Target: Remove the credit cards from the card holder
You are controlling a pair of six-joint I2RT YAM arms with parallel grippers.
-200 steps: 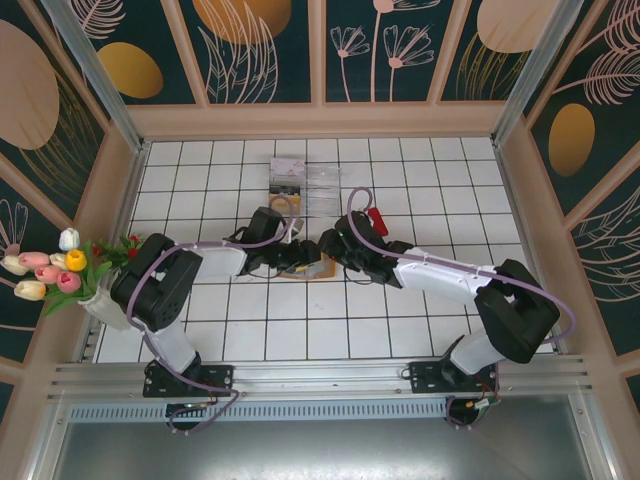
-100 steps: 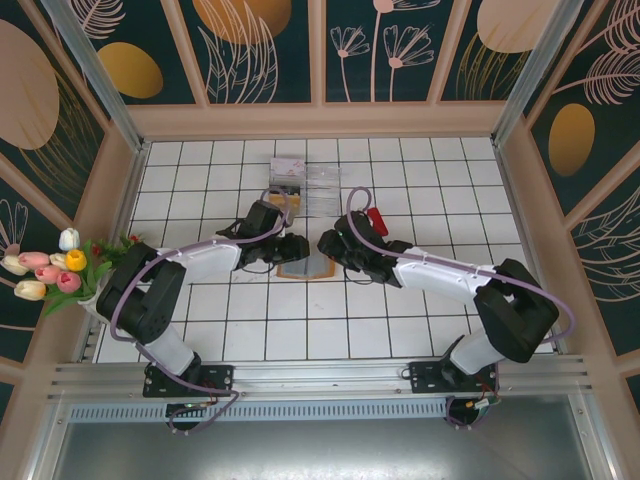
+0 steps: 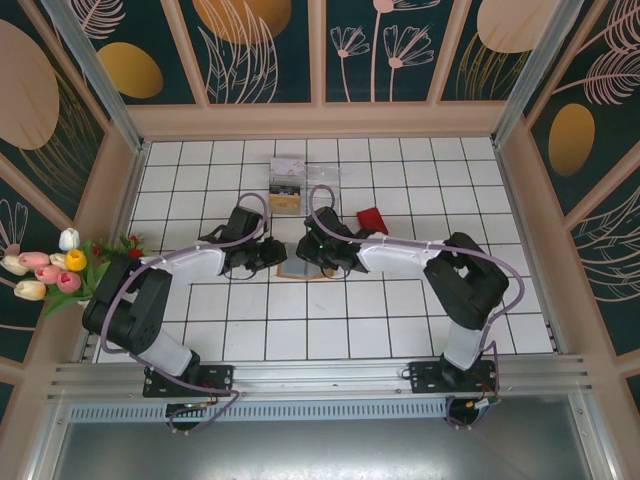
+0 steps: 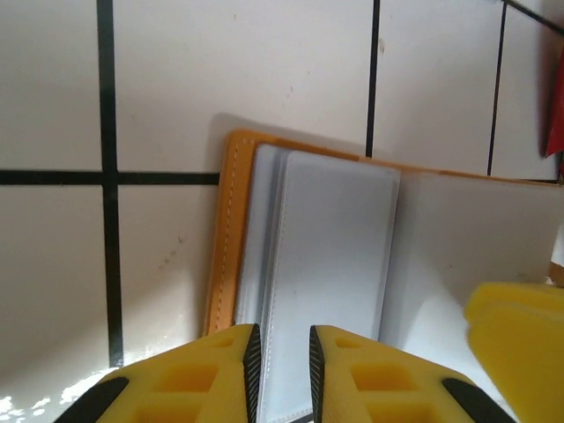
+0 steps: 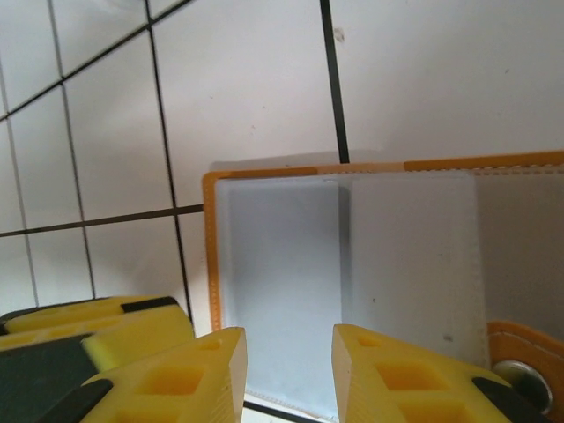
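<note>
Left wrist: left jaws part open above wallet, no card between them; right jaws parted. Pin wallet (image 4: 231, 229), pull card straight.

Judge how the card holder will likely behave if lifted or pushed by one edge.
Probably floppy: the card holder lies opened flat like a book, so lifting one edge would likely fold it. It looks thin and light on the smooth tiled table, so a push may slide it.
</note>
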